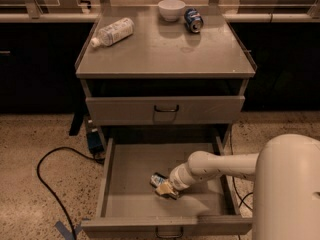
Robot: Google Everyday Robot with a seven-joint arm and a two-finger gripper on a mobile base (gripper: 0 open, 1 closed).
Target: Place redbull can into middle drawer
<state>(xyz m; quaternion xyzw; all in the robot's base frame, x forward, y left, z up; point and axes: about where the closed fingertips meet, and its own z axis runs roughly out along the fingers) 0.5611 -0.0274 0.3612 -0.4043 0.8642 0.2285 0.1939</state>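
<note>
The middle drawer (135, 165) is pulled wide open below the closed upper drawer (165, 109). The redbull can (158, 180) lies on its side on the drawer floor, near the middle front. My gripper (166, 189) reaches down into the drawer from the right, and its fingers sit around the can's near end. The white arm (220, 166) crosses the drawer's right side. Part of the can is hidden behind the fingers.
On the cabinet top (165, 49) lie a clear plastic bottle (113, 32), a white bowl (171, 9) and a dark blue can (193, 20). A black cable (47, 184) loops on the speckled floor at the left. The robot's white body (287, 189) fills the lower right.
</note>
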